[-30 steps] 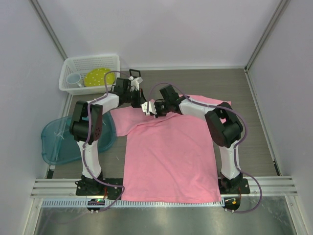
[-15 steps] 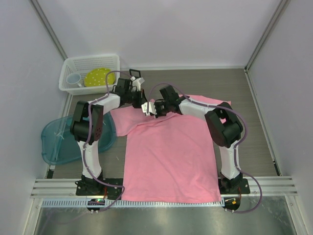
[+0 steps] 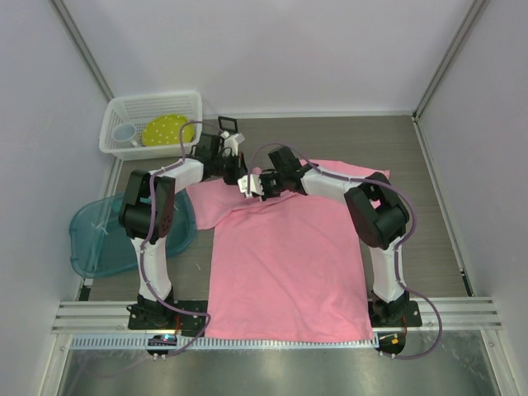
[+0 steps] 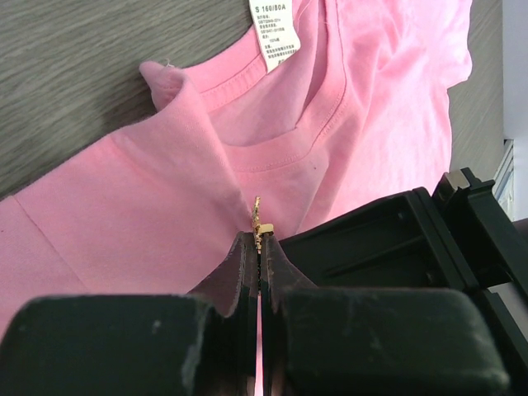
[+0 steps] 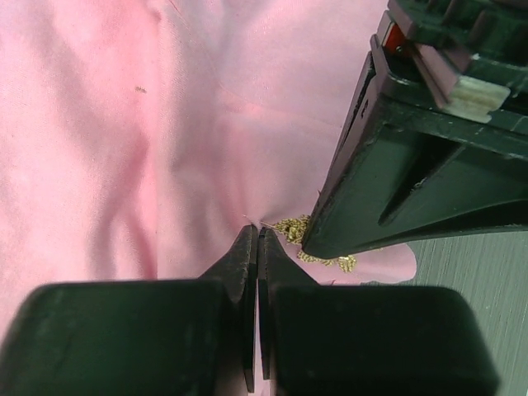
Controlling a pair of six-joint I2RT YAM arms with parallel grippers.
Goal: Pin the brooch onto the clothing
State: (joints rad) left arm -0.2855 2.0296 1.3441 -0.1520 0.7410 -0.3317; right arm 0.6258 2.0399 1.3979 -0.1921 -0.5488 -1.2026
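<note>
Closest to us, the shirt [image 3: 285, 272] lies flat on the table [image 3: 429, 165], its hem down by the arm bases. A teal tub [image 3: 87, 239] sits off to the left. Up near the collar the two arms meet. The right gripper [image 5: 254, 235] is closed at the end of the brooch, by its pin. The left gripper [image 4: 258, 241] is closed too, nipping the brooch [image 4: 258, 216] edge-on against the pink cloth, just below the neckline. Far left, a white basket [image 3: 153, 96].
</note>
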